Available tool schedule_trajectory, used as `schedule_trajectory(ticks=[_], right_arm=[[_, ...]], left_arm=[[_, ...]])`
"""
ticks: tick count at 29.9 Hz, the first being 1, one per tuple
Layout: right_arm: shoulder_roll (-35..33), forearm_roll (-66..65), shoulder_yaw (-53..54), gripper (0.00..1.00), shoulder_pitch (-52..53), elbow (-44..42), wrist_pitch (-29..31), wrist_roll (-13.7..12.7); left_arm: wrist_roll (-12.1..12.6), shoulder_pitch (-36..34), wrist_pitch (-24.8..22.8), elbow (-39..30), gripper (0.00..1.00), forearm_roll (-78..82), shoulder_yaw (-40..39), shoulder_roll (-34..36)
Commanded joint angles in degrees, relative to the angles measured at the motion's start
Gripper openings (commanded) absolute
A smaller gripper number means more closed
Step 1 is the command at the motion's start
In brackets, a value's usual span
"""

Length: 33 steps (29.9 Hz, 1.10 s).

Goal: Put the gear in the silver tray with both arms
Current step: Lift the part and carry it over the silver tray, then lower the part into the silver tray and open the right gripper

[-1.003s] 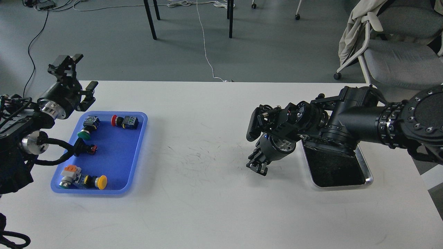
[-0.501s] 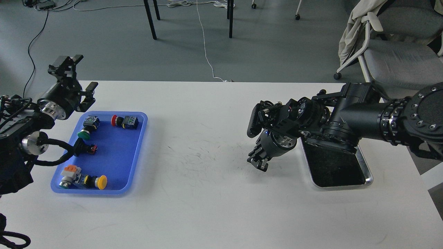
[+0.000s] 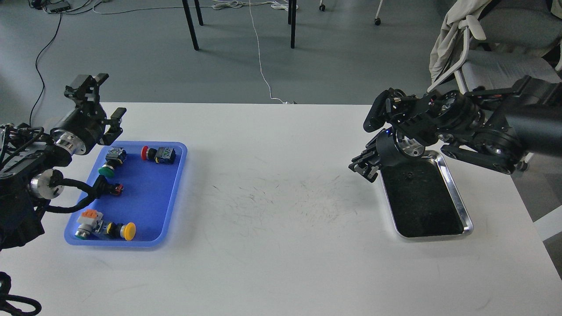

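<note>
From the head view, the silver tray (image 3: 456, 193) lies on the right side of the white tabletop (image 3: 272, 245), its long axis running near to far, and its dark bottom looks bare. The right tool (image 3: 363, 165) hangs just off the tray's far-left corner, fingers pointing left and down toward the tabletop; it is dark and seen nearly end-on, so I cannot tell whether they are spread or pressed together, and I see nothing in them. The left tool (image 3: 103, 94) sits raised beyond the far-left corner of the blue tray (image 3: 178, 193), its two fingers plainly spread apart and holding nothing. The parts to be moved, small push-button switches such as the yellow-capped one (image 3: 125, 231) and the red-capped one (image 3: 156, 153), all lie in that blue tray, well apart from the silver tray, across the tabletop to its left. The left arm is clearly the nearer one to them, so I judge the pick-up falls to it. The right arm's bulk hides the silver tray's far rim, and the left arm's cable crosses one switch near the blue tray's left edge.
</note>
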Motion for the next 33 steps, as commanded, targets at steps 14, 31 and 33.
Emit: schedule_trajectory(ticks=[14, 31, 33], right_arm=[[-14.8, 0.2, 12.6, 0.01, -11.3, 2.3, -0.7, 0.0], [-19.5, 13.2, 17.3, 0.02, -22.5, 2.5, -1.8, 0.0], [-19.7, 15.8, 16.4, 0.02, -22.8, 2.4, -1.7, 0.0]], left_arm=[[0.3, -0.1, 0.0, 0.1, 0.98, 0.5, 0.7, 0.1], [0.4, 0.3, 0.0, 1.9, 0.99, 0.6, 2.2, -0.1], [0.4, 0.1, 0.0, 1.9, 0.98, 0.5, 3.2, -0.2]])
